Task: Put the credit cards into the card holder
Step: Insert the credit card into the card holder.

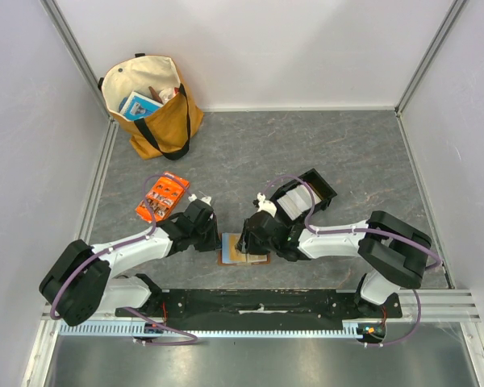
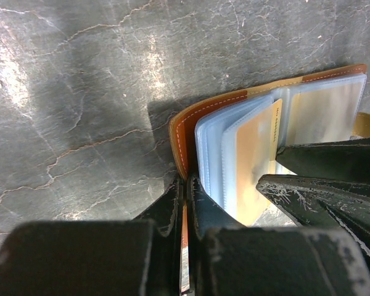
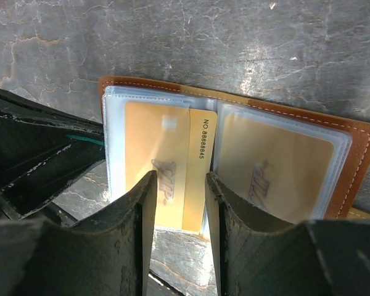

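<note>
Top view: I see the holder (image 1: 234,256) lying open at 6 o'clock on the table (image 1: 306,153), with the left gripper (image 1: 216,240) at its 9 and the right gripper (image 1: 245,242) over it. Left wrist: left one's clamped on the holder's cover edge. Right wrist: fingers partly open, closing, straddling a gold card (image 3: 200,154).

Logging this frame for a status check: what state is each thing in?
card holder: open, sleeves showing.
gold card: partly inside a sleeve.
left gripper: shut on the card holder's cover.
right gripper: open, over the gold card.
black tray: open, holding white cards.
tote bag: upright, mouth open.
</note>
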{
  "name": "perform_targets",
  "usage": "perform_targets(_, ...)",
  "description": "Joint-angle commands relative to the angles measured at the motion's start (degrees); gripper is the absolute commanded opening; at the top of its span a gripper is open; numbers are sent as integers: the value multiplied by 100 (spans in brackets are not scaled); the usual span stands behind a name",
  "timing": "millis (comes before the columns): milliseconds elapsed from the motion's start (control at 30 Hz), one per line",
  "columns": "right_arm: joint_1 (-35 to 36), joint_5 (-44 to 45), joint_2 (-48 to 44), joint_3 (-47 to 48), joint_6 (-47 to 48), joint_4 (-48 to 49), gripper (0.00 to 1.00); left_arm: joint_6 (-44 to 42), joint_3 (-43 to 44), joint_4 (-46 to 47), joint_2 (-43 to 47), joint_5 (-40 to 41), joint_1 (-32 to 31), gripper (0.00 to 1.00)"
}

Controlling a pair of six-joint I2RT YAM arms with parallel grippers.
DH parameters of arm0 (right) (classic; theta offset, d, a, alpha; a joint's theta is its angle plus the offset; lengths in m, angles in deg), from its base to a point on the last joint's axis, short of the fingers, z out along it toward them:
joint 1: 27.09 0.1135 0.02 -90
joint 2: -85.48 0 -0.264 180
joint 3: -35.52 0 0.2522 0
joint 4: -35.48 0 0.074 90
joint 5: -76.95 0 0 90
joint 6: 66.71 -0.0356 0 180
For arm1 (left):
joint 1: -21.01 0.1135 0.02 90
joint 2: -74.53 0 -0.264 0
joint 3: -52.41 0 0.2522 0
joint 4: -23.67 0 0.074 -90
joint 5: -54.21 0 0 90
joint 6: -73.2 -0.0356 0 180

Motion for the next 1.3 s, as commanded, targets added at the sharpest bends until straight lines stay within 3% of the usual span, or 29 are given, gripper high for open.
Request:
perform_targets(0, 49, -65, 86, 105, 87, -1, 43, -126, -26, -248, -1, 98, -15, 2)
perform_targets(500, 58, -398, 94, -54, 87, 825, 38, -126, -34, -239, -1, 89, -15, 2)
perform_targets(733, 49, -329, 16, -1, 122, 625, 38, -117, -52, -257, 34, 98, -15, 2)
perform_targets(1267, -249, 1068, -1662, 201, 869, -949, 62, -231, 194, -520, 526, -51, -15, 2)
